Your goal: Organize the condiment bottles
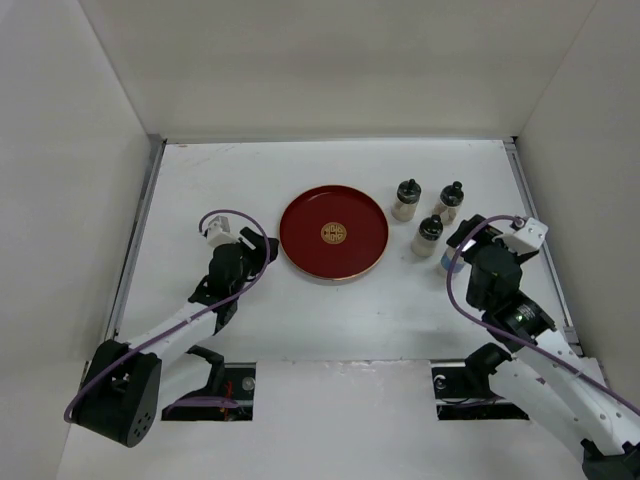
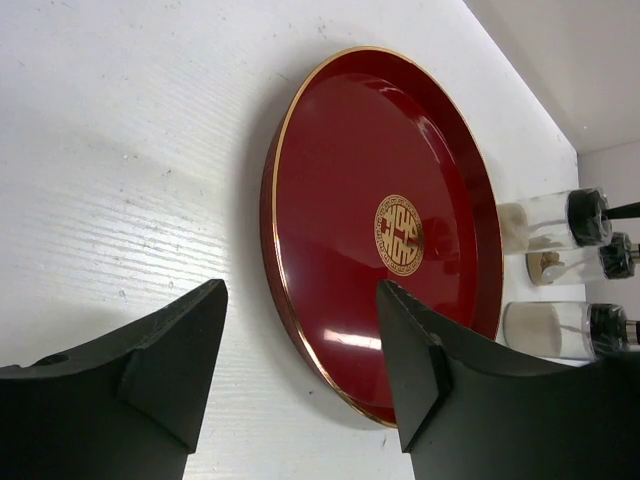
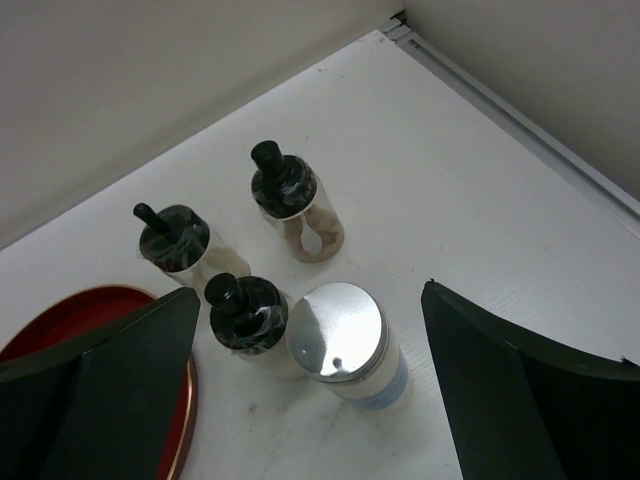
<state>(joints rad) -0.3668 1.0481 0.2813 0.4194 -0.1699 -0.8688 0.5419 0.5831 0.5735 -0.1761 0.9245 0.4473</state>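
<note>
Three squat glass bottles with black knobbed caps stand right of the red tray (image 1: 333, 233): one at the back left (image 1: 406, 199), one at the back right (image 1: 450, 202), one nearer (image 1: 428, 235). A clear cylinder with a silvery lid (image 3: 338, 332) stands just beside the nearer bottle (image 3: 250, 320). My right gripper (image 3: 308, 298) is open and empty, hovering above the cylinder and mostly hiding it in the top view. My left gripper (image 2: 302, 290) is open and empty, low over the table beside the tray's left rim (image 2: 275, 190).
The tray holds nothing and has a gold emblem (image 2: 398, 234) at its centre. White walls enclose the table, with a metal rail (image 1: 532, 220) along the right edge close to the bottles. Bare white table lies in front of the tray.
</note>
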